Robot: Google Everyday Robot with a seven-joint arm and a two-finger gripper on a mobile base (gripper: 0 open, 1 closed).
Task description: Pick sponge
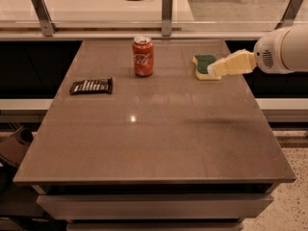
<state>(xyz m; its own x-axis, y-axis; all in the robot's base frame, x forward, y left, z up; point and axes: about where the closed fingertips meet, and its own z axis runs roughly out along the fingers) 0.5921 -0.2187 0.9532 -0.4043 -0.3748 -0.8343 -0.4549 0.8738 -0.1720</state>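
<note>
The sponge [204,65], a small block with a dark green top over pale yellow foam, lies flat on the brown table [154,129] at the far right. My pale yellow gripper [212,69] reaches in from the right edge, its tip over the sponge's right side and covering part of it. The white arm [281,49] behind it hangs beyond the table's right edge.
A red soda can [143,56] stands upright left of the sponge. A dark wrapped snack bar [91,86] lies at the table's left. A glass barrier with metal posts [166,7] runs behind the far edge.
</note>
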